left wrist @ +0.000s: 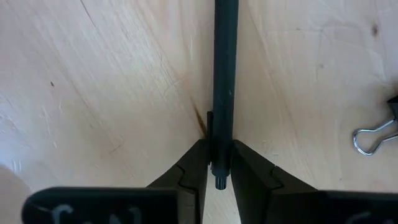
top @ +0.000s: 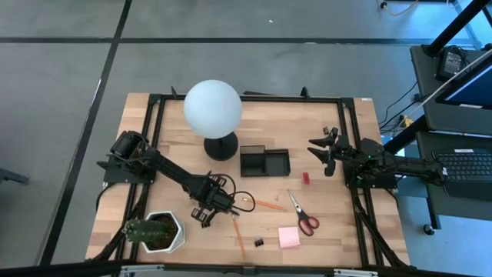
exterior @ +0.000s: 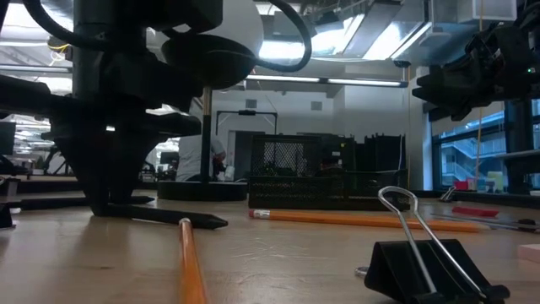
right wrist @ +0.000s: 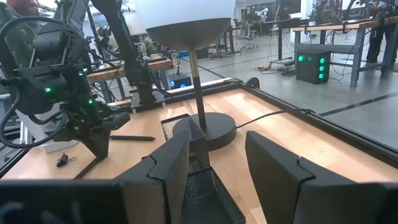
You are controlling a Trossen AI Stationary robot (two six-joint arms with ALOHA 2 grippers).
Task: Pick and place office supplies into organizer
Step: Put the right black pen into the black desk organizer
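A black pen (left wrist: 225, 68) lies flat on the wooden table, and my left gripper (left wrist: 222, 167) stands over its clip end, shut on it. In the low view the pen (exterior: 173, 218) sticks out from under the gripper. The black two-compartment organizer (top: 265, 161) sits mid-table beside the lamp. An orange pencil (top: 269, 205), red-handled scissors (top: 304, 216), a pink sticky pad (top: 289, 237), a red block (top: 305, 178) and a binder clip (top: 258, 243) lie on the table. My right gripper (top: 326, 156) hovers open at the right. My left gripper pinches the pen's clip end (left wrist: 221, 140) between its two fingers (left wrist: 198, 163). They come from above, pointing down, and lie across the pen. The pen rests along its length on the table.
A white globe lamp (top: 213, 108) on a round black base stands just left of the organizer. A green plant in a white pot (top: 157, 231) sits at the near left. A second pencil (top: 240, 238) and another binder clip (left wrist: 373, 134) lie close to the left gripper.
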